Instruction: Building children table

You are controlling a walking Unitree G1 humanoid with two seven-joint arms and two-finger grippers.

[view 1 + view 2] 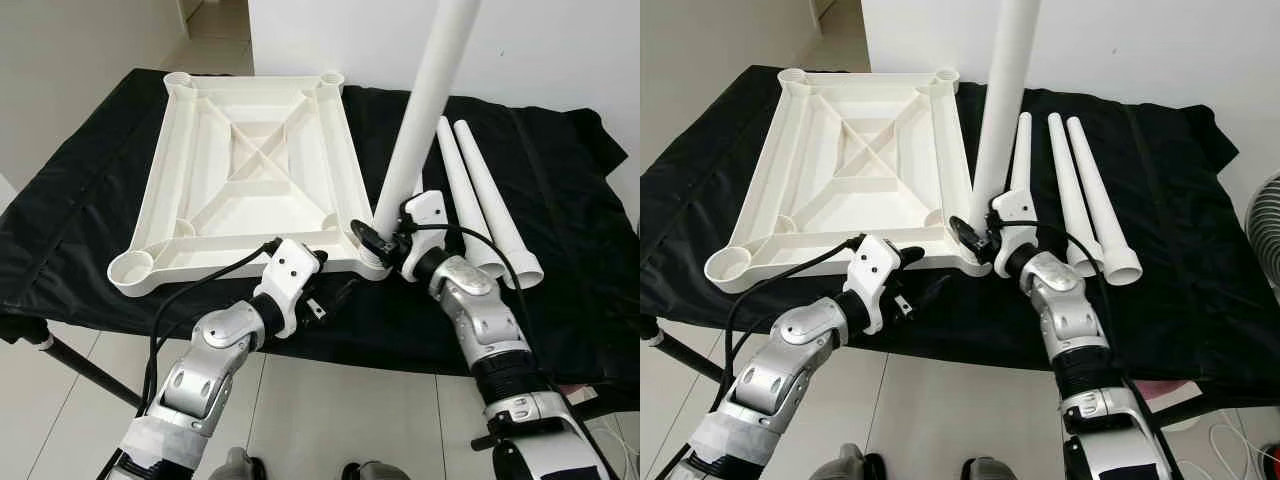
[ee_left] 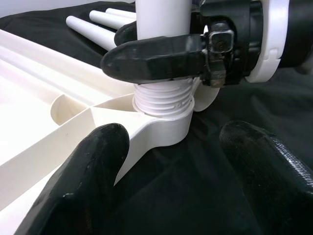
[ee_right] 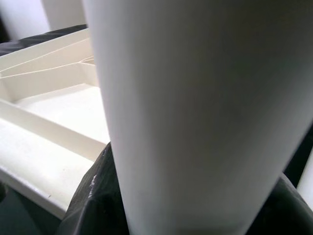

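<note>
A white table top (image 1: pixel 250 150) lies upside down on the black-covered table. One white leg (image 1: pixel 425 100) stands upright in its near right corner socket (image 2: pixel 166 127), and the leg's threaded end (image 2: pixel 164 100) shows just above the socket rim. My right gripper (image 1: pixel 375 238) is shut on this leg close to its base, and the leg (image 3: pixel 195 112) is very near in the right wrist view. My left gripper (image 1: pixel 925 270) is open at the top's near edge, left of that corner. Its fingers (image 2: pixel 93 166) straddle the edge without touching the leg.
Three loose white legs (image 1: pixel 1065 180) lie side by side on the black cloth (image 1: pixel 560 200), right of the top. A black cable (image 1: pixel 200 285) hangs from my left arm over the table's front edge. A fan (image 1: pixel 1265 220) stands at the far right.
</note>
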